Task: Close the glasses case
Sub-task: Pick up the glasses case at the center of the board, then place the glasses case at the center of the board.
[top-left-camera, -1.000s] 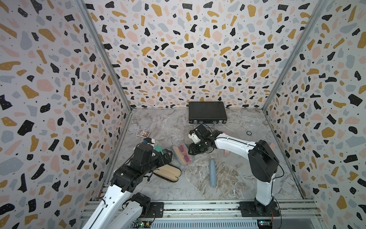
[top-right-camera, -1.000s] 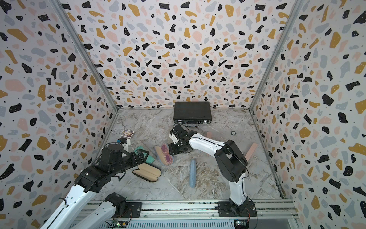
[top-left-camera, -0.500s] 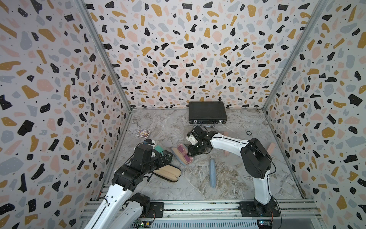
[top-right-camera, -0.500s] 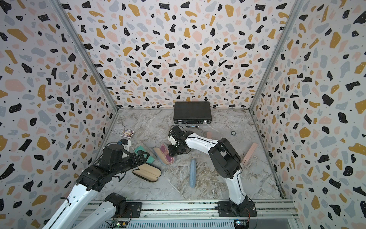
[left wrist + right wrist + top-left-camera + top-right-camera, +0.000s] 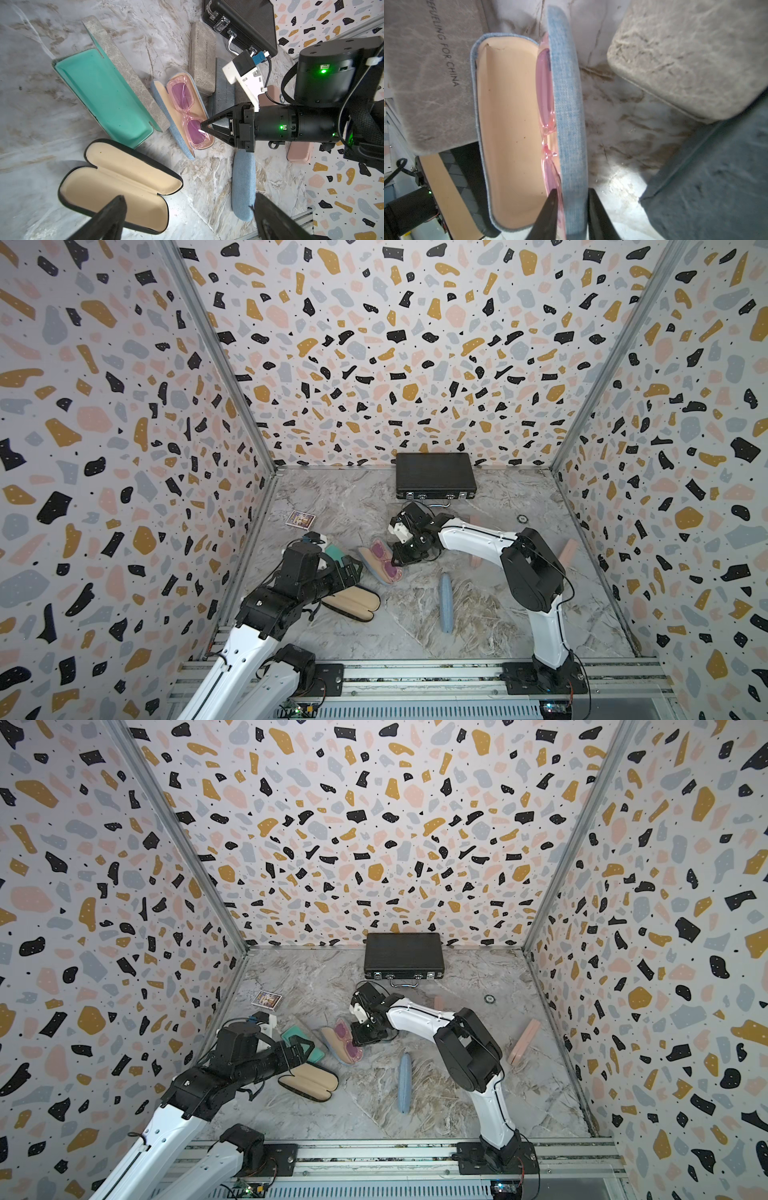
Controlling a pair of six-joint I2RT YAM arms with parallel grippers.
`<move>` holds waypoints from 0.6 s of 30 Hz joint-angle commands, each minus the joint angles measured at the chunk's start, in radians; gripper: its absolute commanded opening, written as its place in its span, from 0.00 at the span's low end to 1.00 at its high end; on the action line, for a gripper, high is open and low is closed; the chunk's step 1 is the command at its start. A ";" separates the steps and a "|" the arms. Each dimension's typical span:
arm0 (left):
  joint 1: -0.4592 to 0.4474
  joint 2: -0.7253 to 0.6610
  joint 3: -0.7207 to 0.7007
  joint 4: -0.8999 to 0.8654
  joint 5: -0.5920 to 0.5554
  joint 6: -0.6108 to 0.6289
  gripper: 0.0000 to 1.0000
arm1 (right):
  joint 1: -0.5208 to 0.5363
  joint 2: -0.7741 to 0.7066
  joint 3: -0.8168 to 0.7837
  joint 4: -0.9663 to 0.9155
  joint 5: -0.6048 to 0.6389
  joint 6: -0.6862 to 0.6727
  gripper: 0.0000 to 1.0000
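Observation:
The glasses case (image 5: 376, 568) (image 5: 334, 1044) is blue denim with a beige lining and lies open near the middle of the table. Pink sunglasses (image 5: 187, 110) (image 5: 546, 93) lie in one half. My right gripper (image 5: 397, 560) (image 5: 356, 1040) (image 5: 202, 127) (image 5: 572, 193) reaches it from the right. Its jaws straddle that half's denim wall (image 5: 569, 124), one finger inside against the glasses, one outside, both touching. My left gripper (image 5: 351, 568) (image 5: 305, 1050) (image 5: 188, 199) hangs open and empty left of the case.
Under my left gripper lies an open black case (image 5: 353, 603) (image 5: 120, 182), beside an open teal-lined one (image 5: 104, 93). Closed grey cases (image 5: 201, 58) (image 5: 685, 52) crowd my right gripper. A closed blue case (image 5: 446, 601), a black briefcase (image 5: 434, 475), a pink case (image 5: 567, 553) and a card (image 5: 300, 519) lie around.
My right gripper has slid left to the blue case and its jaws have narrowed onto the case's wall. The right elbow swung left. The left arm has stayed put.

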 commanded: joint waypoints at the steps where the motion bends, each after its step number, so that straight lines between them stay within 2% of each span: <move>1: 0.007 0.003 -0.013 0.025 0.010 0.013 0.96 | 0.004 -0.002 0.026 -0.014 -0.003 -0.004 0.21; 18: 0.007 -0.009 -0.028 0.038 0.045 -0.010 0.95 | 0.007 -0.186 -0.187 0.069 0.044 0.064 0.16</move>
